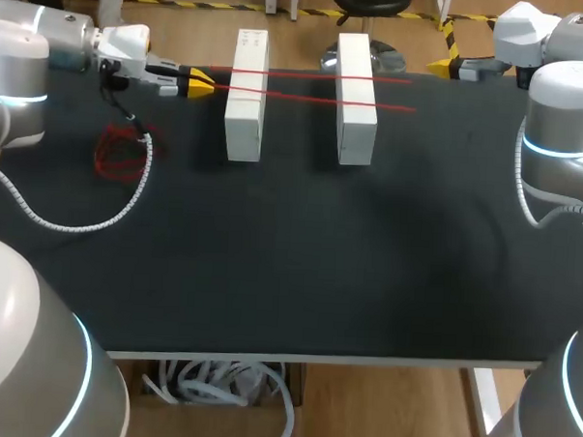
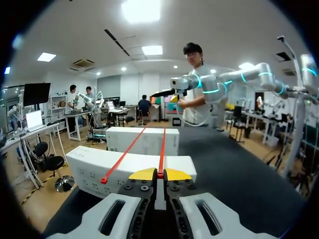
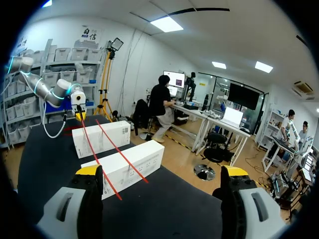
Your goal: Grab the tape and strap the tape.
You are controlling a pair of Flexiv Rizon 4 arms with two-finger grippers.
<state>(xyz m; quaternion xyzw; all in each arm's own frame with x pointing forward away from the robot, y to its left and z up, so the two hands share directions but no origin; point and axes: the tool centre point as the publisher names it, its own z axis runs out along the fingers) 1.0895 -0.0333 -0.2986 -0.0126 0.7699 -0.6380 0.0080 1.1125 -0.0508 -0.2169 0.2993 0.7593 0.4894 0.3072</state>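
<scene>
Two white boxes, one at the left (image 1: 247, 96) and one at the right (image 1: 356, 96), stand side by side at the back of the black table (image 1: 290, 257). Two red tapes lie across their tops. My left gripper (image 1: 202, 82) is just left of the left box, shut on the end of the nearer tape (image 1: 306, 96). In the left wrist view that tape (image 2: 161, 149) runs from between the yellow tips (image 2: 159, 174) over both boxes, and the other tape (image 2: 124, 154) lies beside it. My right gripper (image 1: 443, 64) hangs open at the back right, empty (image 3: 162, 174), facing the boxes.
A loose bundle of red tapes (image 1: 120, 153) lies on the table at the left, under my left arm. A white coiled cable (image 1: 88, 214) from that arm droops onto the table beside it.
</scene>
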